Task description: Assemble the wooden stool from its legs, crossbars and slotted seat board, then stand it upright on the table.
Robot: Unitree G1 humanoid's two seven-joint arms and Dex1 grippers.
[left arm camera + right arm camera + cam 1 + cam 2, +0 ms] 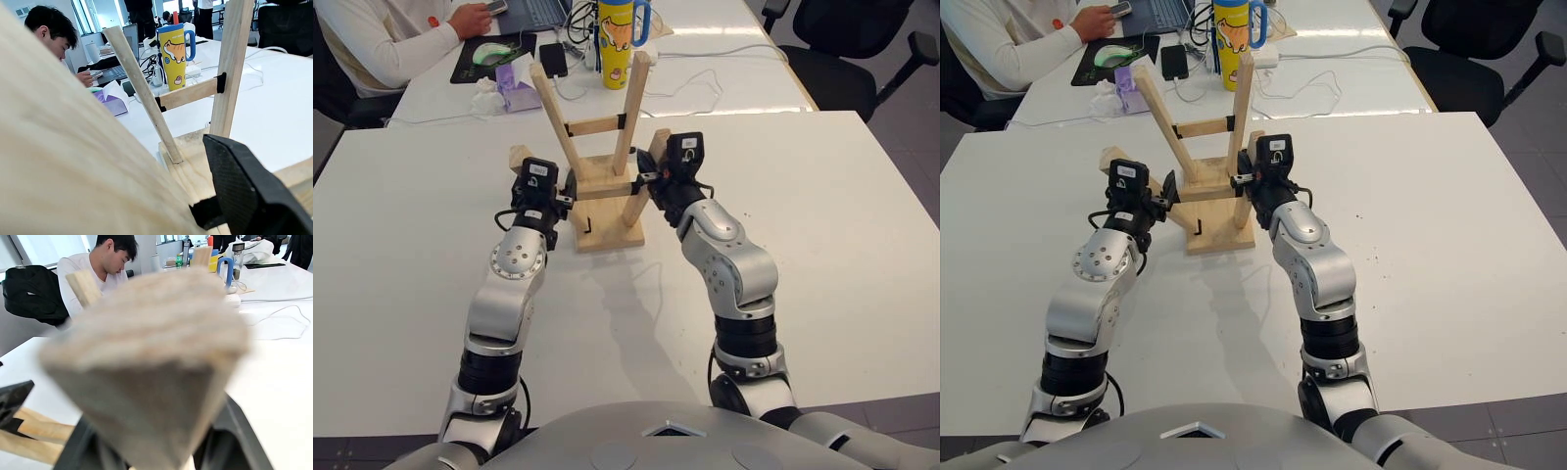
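Right gripper (654, 179) is clenched on a pale square-section wooden leg (659, 140), and the left gripper (558, 201) grasps its twin (520, 155) opposite. A short wooden crossbar (605, 191) spans between them. Just below both lies the flat slotted wooden seat board (607, 235) on the white table (822, 215). Beyond them two more legs (558, 108) stand in it, tied by a second crossbar (595, 125). Count: four legs, two crossbars, one board. Uneven pressing would likely pop the near crossbar loose, skid the board, or lever the standing pair over.
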